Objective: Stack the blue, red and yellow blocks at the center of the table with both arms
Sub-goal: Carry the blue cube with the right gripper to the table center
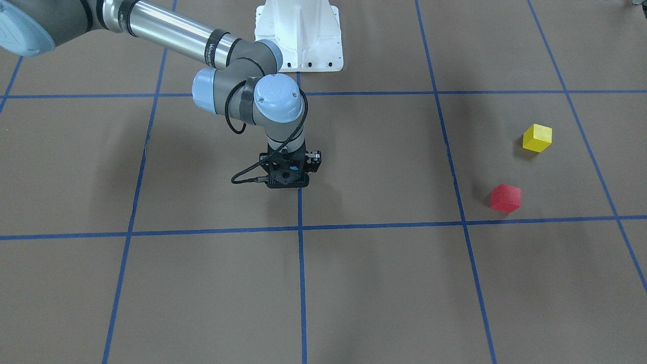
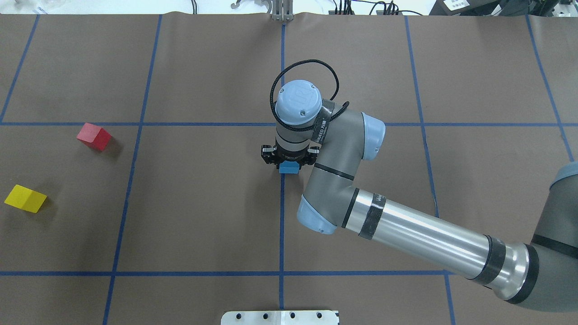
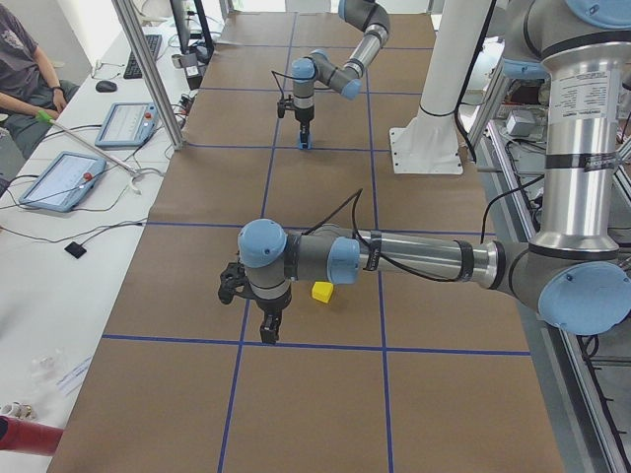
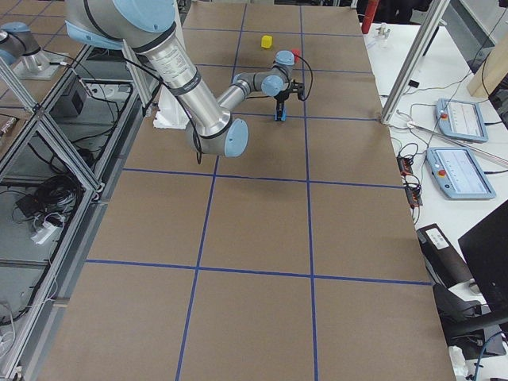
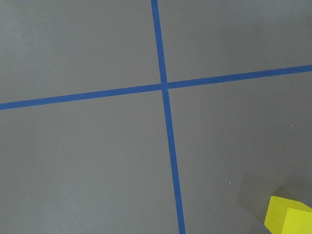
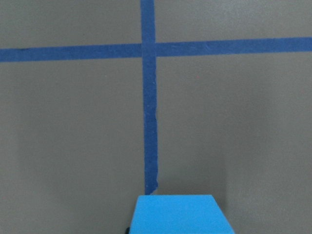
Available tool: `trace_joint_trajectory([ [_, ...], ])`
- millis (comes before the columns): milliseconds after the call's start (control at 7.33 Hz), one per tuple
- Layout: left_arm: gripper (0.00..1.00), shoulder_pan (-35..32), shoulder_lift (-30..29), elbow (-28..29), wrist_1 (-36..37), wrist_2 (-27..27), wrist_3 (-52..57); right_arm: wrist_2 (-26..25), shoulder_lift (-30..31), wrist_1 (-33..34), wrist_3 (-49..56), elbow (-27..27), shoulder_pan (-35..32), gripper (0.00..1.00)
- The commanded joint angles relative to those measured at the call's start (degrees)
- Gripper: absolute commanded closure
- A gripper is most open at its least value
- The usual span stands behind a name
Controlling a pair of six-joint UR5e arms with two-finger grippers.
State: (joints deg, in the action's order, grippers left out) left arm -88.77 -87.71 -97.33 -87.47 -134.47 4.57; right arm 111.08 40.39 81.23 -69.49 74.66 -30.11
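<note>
right arm [image 2: 406, 230] bent, wrist vertical, jaws at blue block [image 2: 289, 168]

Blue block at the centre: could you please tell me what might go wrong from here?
1. The right gripper seems to hold the blue block low over the centre line; opening unevenly could shift it.
2. The left gripper hangs high and clear of the yellow block but might knock it if lowered.

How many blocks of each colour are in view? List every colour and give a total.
Blue block: 1
Red block: 1
Yellow block: 1
Total: 3
</note>
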Motion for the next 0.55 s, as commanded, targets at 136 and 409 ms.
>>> trace_joint_trajectory([
  [136,0.0,0.0,0.0,-0.1,-0.1,0.0,0.0,-1.0,-0.3,0.0,0.0,-0.4,0.6,1.0],
  [409,0.0,0.0,0.0,-0.2,-0.1,0.0,0.0,-1.0,-1.1,0.0,-0.1,-1.0,0.7,1.0],
])
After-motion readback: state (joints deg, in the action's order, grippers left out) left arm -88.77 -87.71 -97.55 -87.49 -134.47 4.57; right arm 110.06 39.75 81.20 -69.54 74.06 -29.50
